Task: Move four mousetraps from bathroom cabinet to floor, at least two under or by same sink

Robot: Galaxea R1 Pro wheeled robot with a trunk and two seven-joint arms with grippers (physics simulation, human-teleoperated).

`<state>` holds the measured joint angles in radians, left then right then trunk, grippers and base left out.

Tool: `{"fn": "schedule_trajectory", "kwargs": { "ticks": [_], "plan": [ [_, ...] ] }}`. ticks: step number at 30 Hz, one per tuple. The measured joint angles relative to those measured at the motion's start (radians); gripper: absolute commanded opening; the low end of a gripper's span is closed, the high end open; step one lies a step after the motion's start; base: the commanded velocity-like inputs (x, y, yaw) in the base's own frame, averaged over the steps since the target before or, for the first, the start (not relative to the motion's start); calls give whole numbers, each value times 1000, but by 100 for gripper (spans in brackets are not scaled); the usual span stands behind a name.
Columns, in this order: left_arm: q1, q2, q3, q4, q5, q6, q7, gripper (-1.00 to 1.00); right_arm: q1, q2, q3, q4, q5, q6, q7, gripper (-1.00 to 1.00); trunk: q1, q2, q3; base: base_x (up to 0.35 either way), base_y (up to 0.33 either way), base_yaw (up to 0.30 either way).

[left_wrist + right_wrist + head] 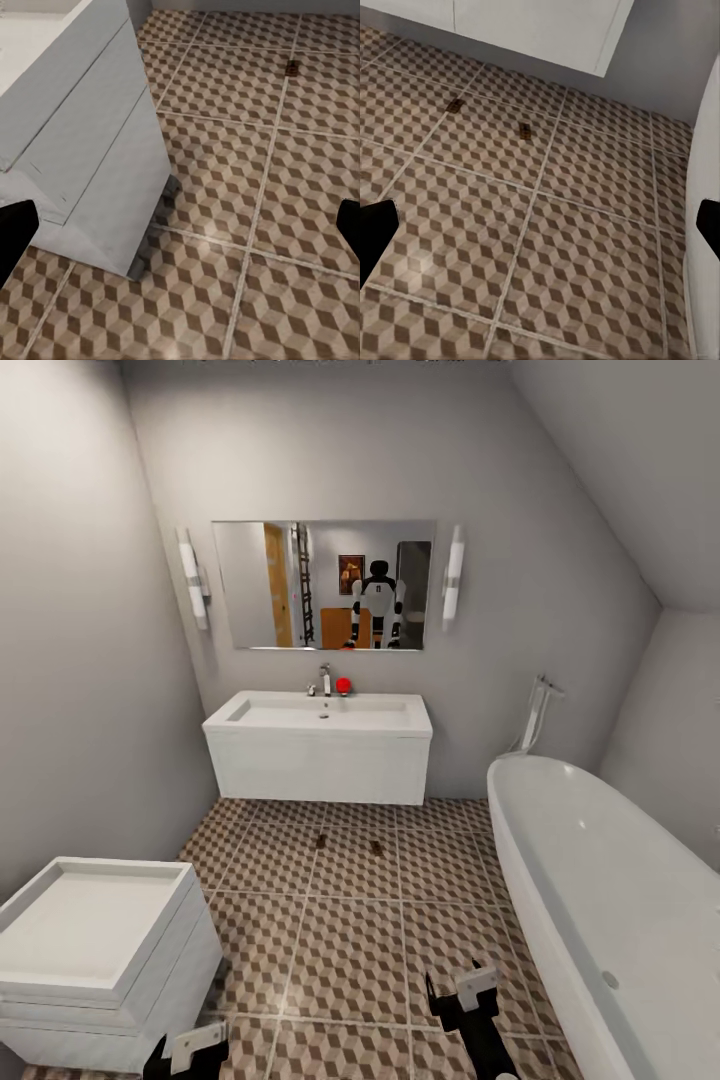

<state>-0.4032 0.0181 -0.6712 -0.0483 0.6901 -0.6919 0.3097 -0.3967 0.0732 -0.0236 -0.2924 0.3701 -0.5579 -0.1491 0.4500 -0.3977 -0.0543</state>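
Two small brown mousetraps lie on the cube-patterned bathroom floor, just in front of the white wall-hung bathroom sink. The right wrist view has both mousetraps below the sink's underside. One mousetrap appears far off in the left wrist view. My left gripper and right gripper hang low over the tiles, both open and empty. The cabinet is in view.
A white oval bathtub fills the right side. A white boxy unit stands at the left, close to my left arm. A mirror over the sink reflects the robot. A small red object sits by the faucet.
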Motion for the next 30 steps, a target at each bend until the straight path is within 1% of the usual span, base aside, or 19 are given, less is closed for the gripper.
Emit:
{"fn": "schedule_trajectory", "kwargs": {
  "ticks": [15, 20, 30],
  "plan": [
    [-1, 0, 0, 1, 0, 0, 0, 100, 0, 0, 0, 0, 0, 0, 0, 100, 0, 0, 0, -330, 0, 0],
    [-1, 0, 0, 1, 0, 0, 0, 100, 0, 0, 0, 0, 0, 0, 0, 100, 0, 0, 0, -103, 0, 0],
    [-1, 0, 0, 1, 0, 0, 0, 100, 0, -1, 0, 0, 0, 0, 0, 100, -1, 0, 0, -14, 0, 0]
  ]
}}
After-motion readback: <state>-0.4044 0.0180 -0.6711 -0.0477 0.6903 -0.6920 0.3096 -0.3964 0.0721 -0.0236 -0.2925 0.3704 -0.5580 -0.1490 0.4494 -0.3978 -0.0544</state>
